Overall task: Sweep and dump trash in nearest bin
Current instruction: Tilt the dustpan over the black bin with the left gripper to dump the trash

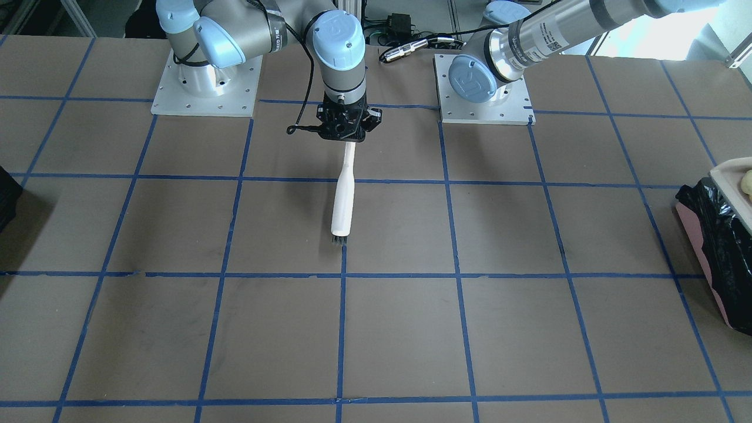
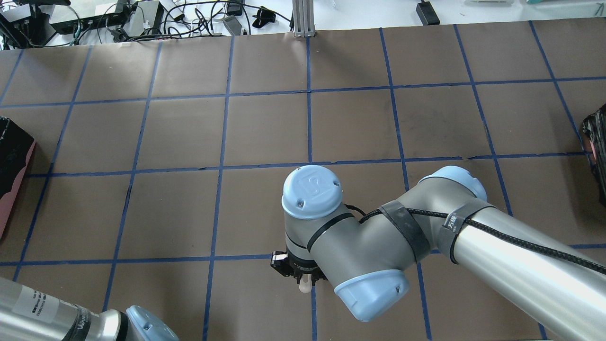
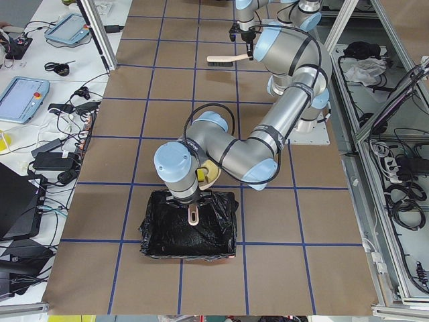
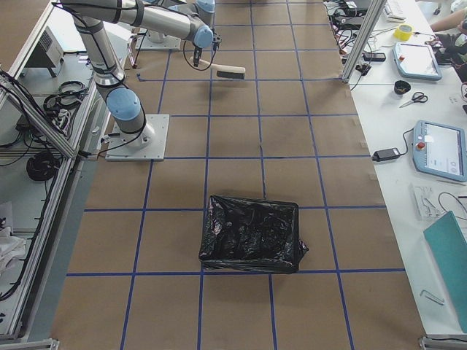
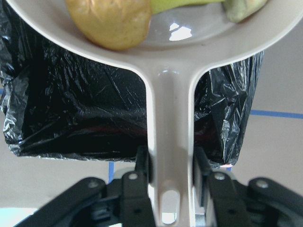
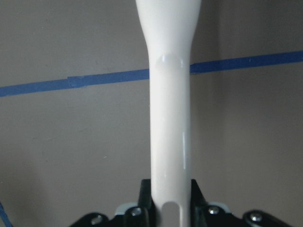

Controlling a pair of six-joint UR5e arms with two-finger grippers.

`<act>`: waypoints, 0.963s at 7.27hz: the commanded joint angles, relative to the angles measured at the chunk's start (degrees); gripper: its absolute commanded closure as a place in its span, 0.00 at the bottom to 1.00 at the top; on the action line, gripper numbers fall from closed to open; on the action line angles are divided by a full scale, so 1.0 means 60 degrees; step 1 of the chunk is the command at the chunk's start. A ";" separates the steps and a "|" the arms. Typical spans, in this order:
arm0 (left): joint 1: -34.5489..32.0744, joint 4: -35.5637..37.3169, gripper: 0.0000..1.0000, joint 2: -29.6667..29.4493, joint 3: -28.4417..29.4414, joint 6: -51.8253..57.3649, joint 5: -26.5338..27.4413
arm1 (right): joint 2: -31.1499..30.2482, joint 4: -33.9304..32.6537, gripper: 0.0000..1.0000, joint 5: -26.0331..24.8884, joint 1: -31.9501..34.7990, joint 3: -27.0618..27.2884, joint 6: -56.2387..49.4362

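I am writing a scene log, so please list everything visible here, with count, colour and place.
dustpan: one, cream, above one bin
trash: three bits, orange-brown, yellow-green, pale, in the dustpan
brush: one, white handle, dark bristles, mid-table
bins: two, black-lined, one at each table end
table: one, brown, blue tape grid
left fingers: shut on dustpan handle
right fingers: shut on brush handle

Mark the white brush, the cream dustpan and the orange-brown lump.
white plastic brush (image 1: 342, 202): exterior front-facing view, on the handle.
cream-white plastic dustpan (image 5: 168, 123): left wrist view, on the handle.
glossy orange-brown lump (image 5: 110, 21): left wrist view, its middle.
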 commanded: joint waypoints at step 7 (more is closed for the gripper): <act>0.0396 0.3773 1.00 -0.1161 0.1218 0.0198 -0.0036 | 0.0484 -0.0568 0.39 -0.0154 -0.0033 0.0003 -0.0031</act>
